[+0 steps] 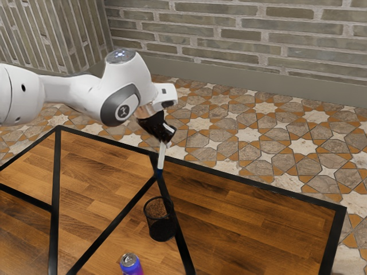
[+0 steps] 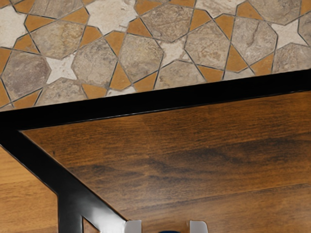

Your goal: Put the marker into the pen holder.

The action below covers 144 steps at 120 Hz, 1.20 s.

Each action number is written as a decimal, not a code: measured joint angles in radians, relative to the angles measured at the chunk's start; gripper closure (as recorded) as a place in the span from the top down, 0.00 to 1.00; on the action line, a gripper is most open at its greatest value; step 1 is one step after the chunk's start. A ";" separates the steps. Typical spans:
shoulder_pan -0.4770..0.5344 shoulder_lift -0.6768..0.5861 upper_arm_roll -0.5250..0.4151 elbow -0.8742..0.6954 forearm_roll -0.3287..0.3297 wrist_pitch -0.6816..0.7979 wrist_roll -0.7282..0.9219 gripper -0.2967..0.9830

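Reference: exterior view, pen holder at dial centre, 12 o'clock toward the view's top. The black two-finger gripper (image 1: 167,139) is positioned at 12 o'clock, clamped on the slim white marker with a blue lower end (image 1: 162,156). The marker is outside the pen holder, slightly tilted, its blue end directed between 6 and 7 o'clock. The black, cylindrical, open-topped pen holder (image 1: 161,224) stands upright on the brown wood table with black framing strips (image 1: 246,209). A blue-and-purple cylindrical can with a silver top (image 1: 131,265) is located near the holder at 7 o'clock.
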 joint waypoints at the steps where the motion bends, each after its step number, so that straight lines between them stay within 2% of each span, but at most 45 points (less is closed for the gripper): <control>1: -0.001 0.002 0.000 0.001 0.000 0.000 0.000 0.16; 21: -0.029 0.022 -0.006 0.001 -0.005 0.001 -0.004 0.17; 64: -0.035 -0.113 -0.078 -0.116 -0.010 -0.092 -0.005 0.17; 87: -0.090 -0.127 -0.091 -0.213 -0.015 -0.130 -0.005 0.17; 102: -0.101 -0.110 -0.089 -0.229 -0.034 -0.147 0.017 0.38; 109: -0.088 -0.119 -0.085 -0.164 -0.036 -0.187 0.032 0.47; 120: -0.063 -0.124 -0.070 0.135 -0.034 -0.377 0.068 0.58; 126: -0.058 -0.125 -0.049 0.245 -0.033 -0.484 0.095 0.62; 144: -0.007 -0.130 -0.004 0.332 -0.035 -0.708 0.186 0.69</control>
